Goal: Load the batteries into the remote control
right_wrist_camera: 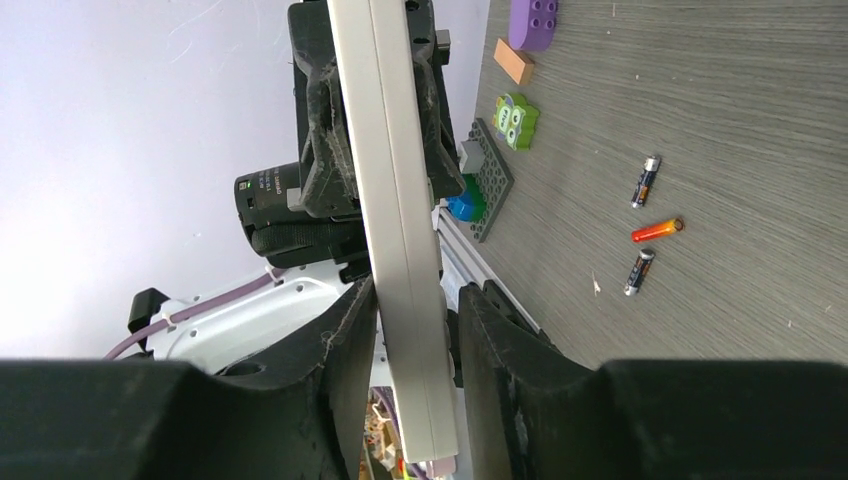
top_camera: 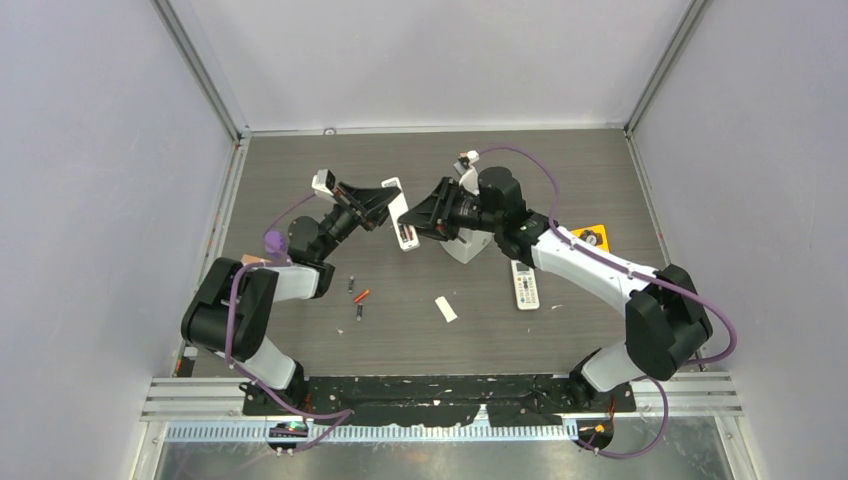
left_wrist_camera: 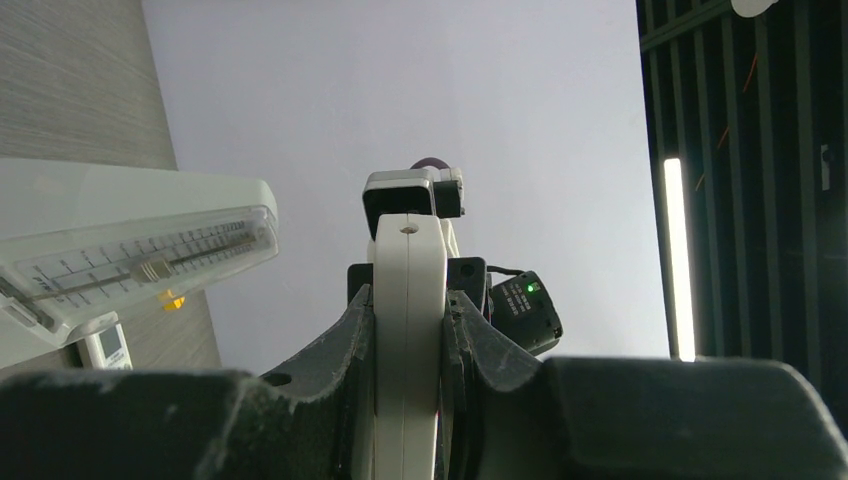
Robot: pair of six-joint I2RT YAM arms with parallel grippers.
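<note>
- The left gripper point(top_camera: 384, 208) is narrowly set and clamped on the remote control point(top_camera: 394, 190). The left wrist view shows both fingers point(left_wrist_camera: 352, 335) pressed flat against the white bar's faces, with the bar running straight away from that camera.
- The batteries point(top_camera: 359, 297), three of them, lie loose on the surface point(top_camera: 560, 340). They are nearer than the held remote control and a little left of it, on the left arm's side. The two dark ones have their long axes running roughly near to far, the orange one lies aslant, and they sit apart from one another.
- The remote control is lifted between the two arms, its long axis running far to near. A dark recess at its near end looks like the open battery bay.
- The right gripper point(top_camera: 415, 222) straddles the near end of the bar from the right. In its wrist view one finger point(right_wrist_camera: 345, 330) sits against the bar while a thin slit shows at the other, so I judge it not yet clamped.
- The white cover point(top_camera: 445, 309) lies flat on the surface, near and right of the batteries.
</note>
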